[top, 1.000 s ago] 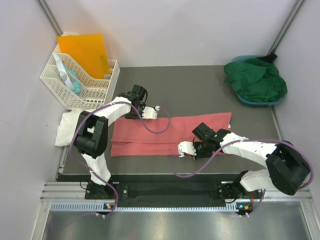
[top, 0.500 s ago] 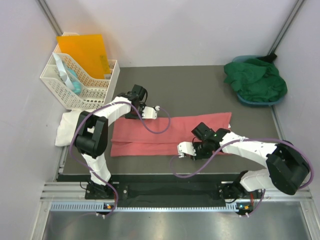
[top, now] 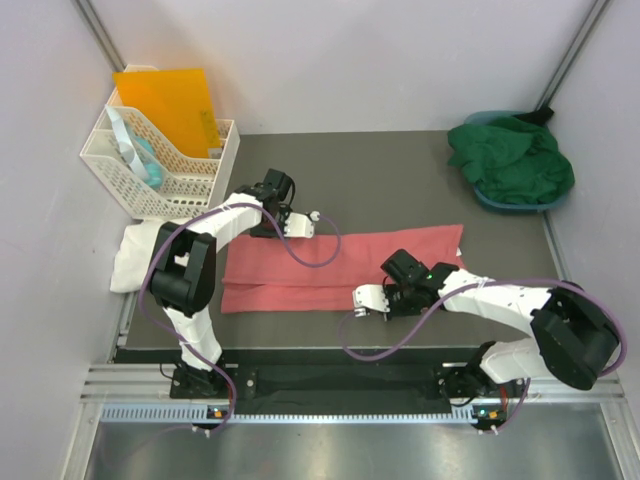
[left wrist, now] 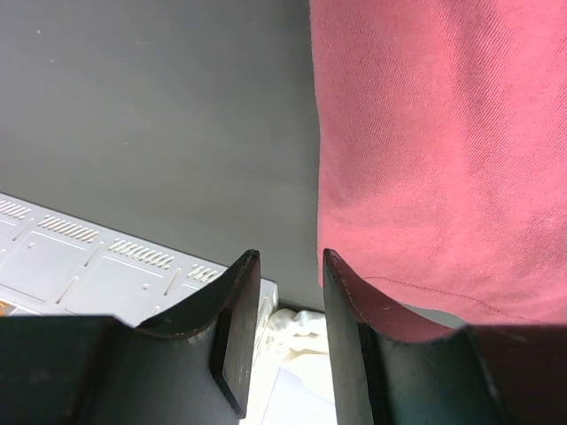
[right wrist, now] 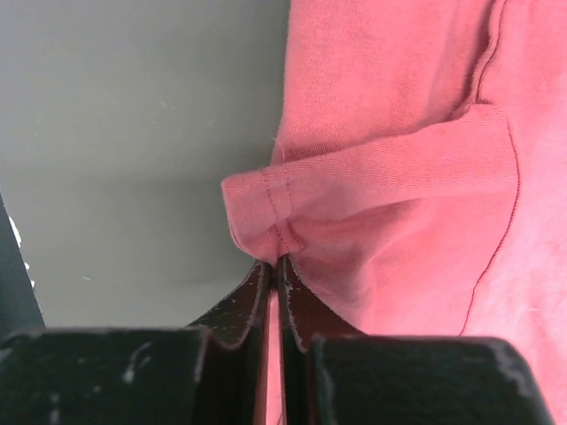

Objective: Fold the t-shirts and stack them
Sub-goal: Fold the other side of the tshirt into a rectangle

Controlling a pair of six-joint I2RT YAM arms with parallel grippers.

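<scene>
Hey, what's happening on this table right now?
Two robot arms are folding a pink shirt, laid out as a long strip. The right claw is pinched shut on its near edge; the left claw sits open by its far edge, gripping nothing. A green shirt lies bunched in a blue tub, a white shirt at the left edge of the table.

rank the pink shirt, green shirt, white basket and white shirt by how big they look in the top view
1. pink shirt, clearly largest
2. white basket and green shirt, too alike to separate
3. white shirt, smallest, though an arm partly covers it
</scene>
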